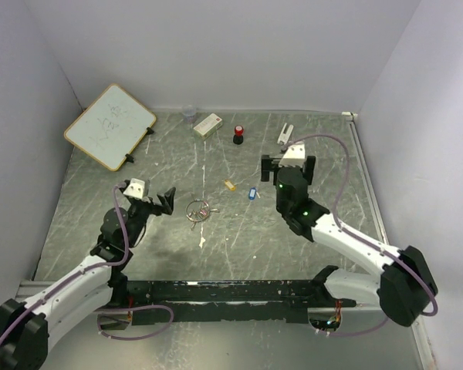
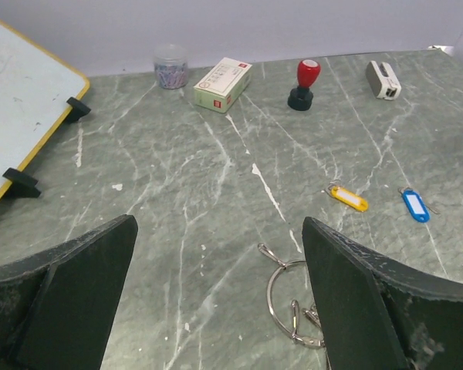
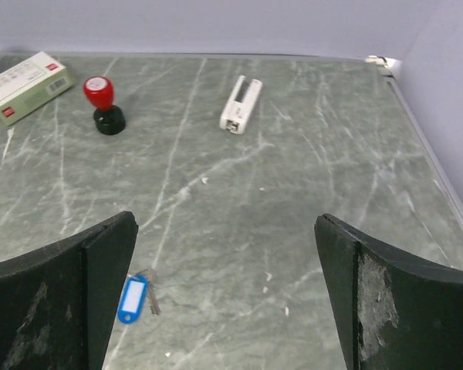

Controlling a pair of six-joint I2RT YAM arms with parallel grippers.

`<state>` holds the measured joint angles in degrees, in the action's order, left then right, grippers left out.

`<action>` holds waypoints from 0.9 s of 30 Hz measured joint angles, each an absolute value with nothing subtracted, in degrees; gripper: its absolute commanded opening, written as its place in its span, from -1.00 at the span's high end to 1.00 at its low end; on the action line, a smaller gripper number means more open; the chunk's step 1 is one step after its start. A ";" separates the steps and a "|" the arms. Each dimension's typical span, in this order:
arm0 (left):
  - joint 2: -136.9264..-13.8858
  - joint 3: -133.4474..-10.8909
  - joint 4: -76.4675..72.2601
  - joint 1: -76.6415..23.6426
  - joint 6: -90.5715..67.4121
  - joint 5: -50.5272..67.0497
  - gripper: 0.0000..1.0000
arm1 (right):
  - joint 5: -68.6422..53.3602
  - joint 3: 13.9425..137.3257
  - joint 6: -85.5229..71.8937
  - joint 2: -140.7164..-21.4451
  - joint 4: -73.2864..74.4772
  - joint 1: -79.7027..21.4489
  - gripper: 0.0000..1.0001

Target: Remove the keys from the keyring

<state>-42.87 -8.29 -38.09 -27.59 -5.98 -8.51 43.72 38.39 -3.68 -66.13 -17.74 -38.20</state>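
Keyring, thin stiff wire, light and likely slippery, seems best pinched on its bare arc away from the plain keys, while left gripper and right gripper gape empty.

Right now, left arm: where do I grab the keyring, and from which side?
Pinch the bare left arc of the keyring, away from the keys bunched at its near right. It lies flat on the table, so come straight down, one finger inside the loop and one outside.
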 measured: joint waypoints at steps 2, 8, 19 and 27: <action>-40.77 -8.32 -35.27 -27.75 -5.93 -9.78 -0.99 | 45.67 36.36 -4.14 -62.76 -16.86 -38.20 -1.00; -31.77 -8.01 -29.10 -27.97 -5.87 -13.15 -0.99 | 50.26 32.45 -5.06 -52.53 -14.96 -38.20 -1.00; -26.55 -7.73 -23.00 -27.97 -5.67 -15.22 -0.99 | 58.76 29.50 -8.45 -46.28 -10.50 -38.22 -1.00; -26.59 -7.27 -22.90 -27.99 -4.03 -12.14 -0.99 | 66.78 26.89 -9.34 -39.24 -10.48 -38.20 -1.00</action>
